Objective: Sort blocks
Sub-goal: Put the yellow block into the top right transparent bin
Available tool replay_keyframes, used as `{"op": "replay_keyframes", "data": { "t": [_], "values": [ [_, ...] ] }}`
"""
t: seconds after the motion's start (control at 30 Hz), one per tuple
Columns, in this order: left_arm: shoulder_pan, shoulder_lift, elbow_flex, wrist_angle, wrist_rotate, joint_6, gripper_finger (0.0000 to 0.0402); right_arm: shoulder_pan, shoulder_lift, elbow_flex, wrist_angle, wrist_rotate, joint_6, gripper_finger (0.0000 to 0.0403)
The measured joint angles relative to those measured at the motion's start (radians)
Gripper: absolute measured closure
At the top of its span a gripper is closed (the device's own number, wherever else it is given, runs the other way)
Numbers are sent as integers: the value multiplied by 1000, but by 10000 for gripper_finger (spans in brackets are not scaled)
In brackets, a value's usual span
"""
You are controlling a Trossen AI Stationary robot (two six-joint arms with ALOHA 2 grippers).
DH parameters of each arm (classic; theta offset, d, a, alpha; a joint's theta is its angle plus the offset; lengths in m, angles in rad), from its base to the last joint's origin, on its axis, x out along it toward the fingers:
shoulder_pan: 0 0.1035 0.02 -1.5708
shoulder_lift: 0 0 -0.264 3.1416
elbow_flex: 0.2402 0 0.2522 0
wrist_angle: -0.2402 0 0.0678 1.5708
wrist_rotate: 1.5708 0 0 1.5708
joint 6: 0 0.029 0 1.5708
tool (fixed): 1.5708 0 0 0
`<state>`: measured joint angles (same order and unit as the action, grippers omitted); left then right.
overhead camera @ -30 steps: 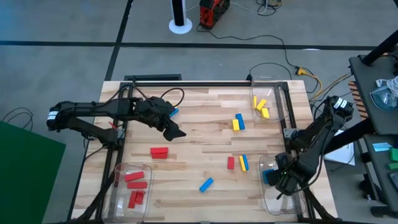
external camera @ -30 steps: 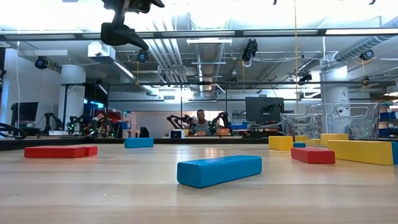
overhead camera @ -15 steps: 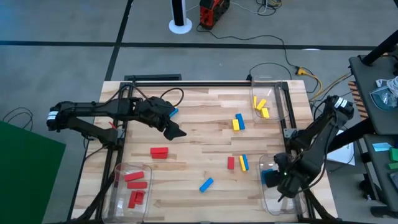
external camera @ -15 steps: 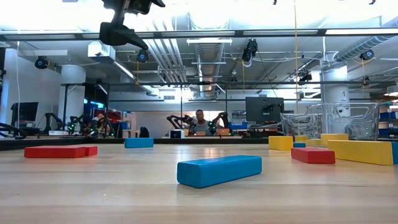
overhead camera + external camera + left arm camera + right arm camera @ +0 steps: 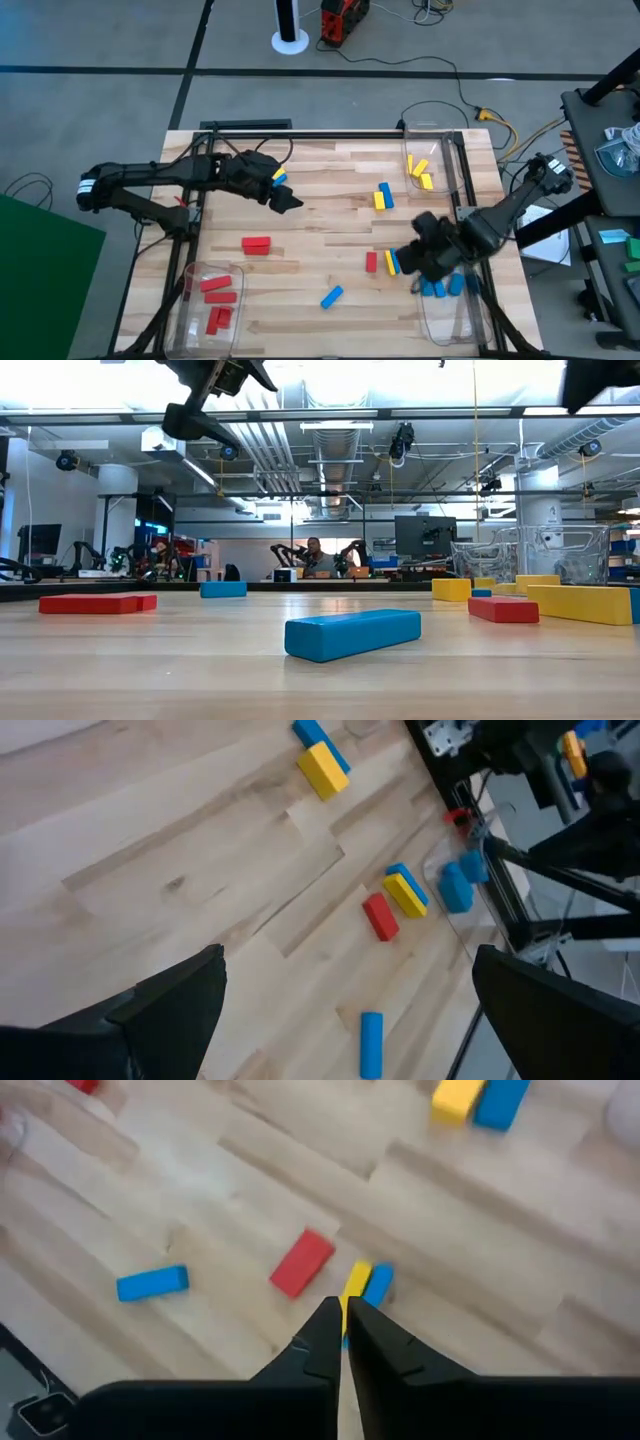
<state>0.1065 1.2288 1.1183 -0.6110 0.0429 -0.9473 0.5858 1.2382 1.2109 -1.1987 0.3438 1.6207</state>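
A yellow and blue pair of blocks [image 5: 383,196] is close to the right gripper.

Your right gripper [image 5: 415,250] swings from the near-right bin [image 5: 452,318] toward the red, yellow and blue blocks [image 5: 381,262], fingers apparently closed.

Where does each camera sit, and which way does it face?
High: overhead, looking straight down on the table; both arms show.
Low: at tabletop height, looking level across at the lone blue block; left arm overhead.
Left wrist: on that arm, facing the table; its open jaws show.
Right wrist: on the right arm, facing the red block; its shut jaws show.
Shared: the lone blue block shows in all four.
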Motion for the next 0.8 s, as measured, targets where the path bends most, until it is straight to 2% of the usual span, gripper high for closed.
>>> {"op": "replay_keyframes", "data": {
  "t": [0.3,0.43,0.53,0.67,0.8],
  "values": [
    [6,39,0,-2,2,-73,8,-187,-79,9,9,0,-318,394],
    [25,53,0,-12,4,-99,8,-251,-126,9,12,20,-396,394],
    [55,62,0,-32,49,-99,11,-292,-158,9,26,44,-435,394],
    [112,79,0,-49,82,-58,37,-345,-184,9,51,61,-486,394],
    [185,108,0,-64,122,-10,87,-404,-190,9,114,69,-550,394]
  ]
}}
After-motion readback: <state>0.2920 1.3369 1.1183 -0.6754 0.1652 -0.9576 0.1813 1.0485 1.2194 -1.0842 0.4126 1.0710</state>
